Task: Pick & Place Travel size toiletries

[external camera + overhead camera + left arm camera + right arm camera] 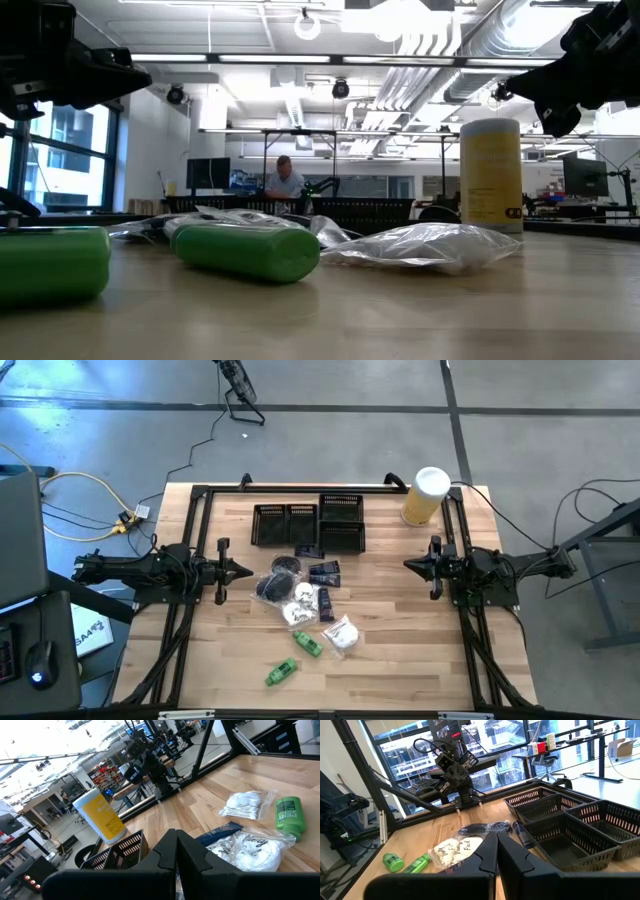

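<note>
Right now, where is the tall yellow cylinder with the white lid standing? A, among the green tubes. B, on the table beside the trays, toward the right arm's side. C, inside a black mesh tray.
B: the yellow cylinder stands on bare wood beside the mesh trays.

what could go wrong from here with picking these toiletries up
1. The white sachets and dark packets lie bunched and overlapping mid-table, so a gripper coming down there may well catch two at once or shove neighbours aside.
2. The green tubes lie on their sides on the table and could roll off when nudged.
3. The yellow cylinder stands upright just behind the right gripper, so a swing toward the black mesh trays might tip it.
</note>
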Robot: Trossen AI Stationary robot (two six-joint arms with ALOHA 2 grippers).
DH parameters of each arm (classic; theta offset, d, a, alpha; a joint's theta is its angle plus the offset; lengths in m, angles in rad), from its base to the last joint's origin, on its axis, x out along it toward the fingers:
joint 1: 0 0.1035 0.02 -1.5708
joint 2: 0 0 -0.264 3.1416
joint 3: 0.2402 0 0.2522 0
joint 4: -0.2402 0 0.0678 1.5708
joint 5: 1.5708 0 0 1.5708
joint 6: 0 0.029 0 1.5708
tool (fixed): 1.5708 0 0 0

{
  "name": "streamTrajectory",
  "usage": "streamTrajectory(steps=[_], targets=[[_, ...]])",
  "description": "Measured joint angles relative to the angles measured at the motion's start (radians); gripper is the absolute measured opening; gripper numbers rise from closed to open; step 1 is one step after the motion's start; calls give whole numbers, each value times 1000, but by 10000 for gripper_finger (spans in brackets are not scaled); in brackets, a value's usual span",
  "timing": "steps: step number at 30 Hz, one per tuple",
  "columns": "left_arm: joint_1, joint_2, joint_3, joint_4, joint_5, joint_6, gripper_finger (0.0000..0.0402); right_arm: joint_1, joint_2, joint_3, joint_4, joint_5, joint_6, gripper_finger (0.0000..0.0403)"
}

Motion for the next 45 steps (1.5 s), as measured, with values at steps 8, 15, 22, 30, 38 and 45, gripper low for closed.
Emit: streamTrajectory(steps=[8, 15, 22, 30, 38, 45], targets=[[0, 0, 0, 0, 0, 0, 0, 0, 0, 0, -8, 1, 5, 2], [0, 0, 0, 0, 0, 0, 0, 0, 0, 0, -7, 1, 0, 2], [0, 0, 0, 0, 0, 0, 0, 0, 0, 0, -10, 1, 3, 2], [0, 0, 0, 0, 0, 0, 0, 0, 0, 0, -10, 1, 1, 2], [0, 0, 0, 32, 1, -2, 0, 0, 0, 0, -13, 1, 1, 2], [0, 32, 31, 82, -85, 0, 0, 0, 0, 0, 30, 2, 0, 2]])
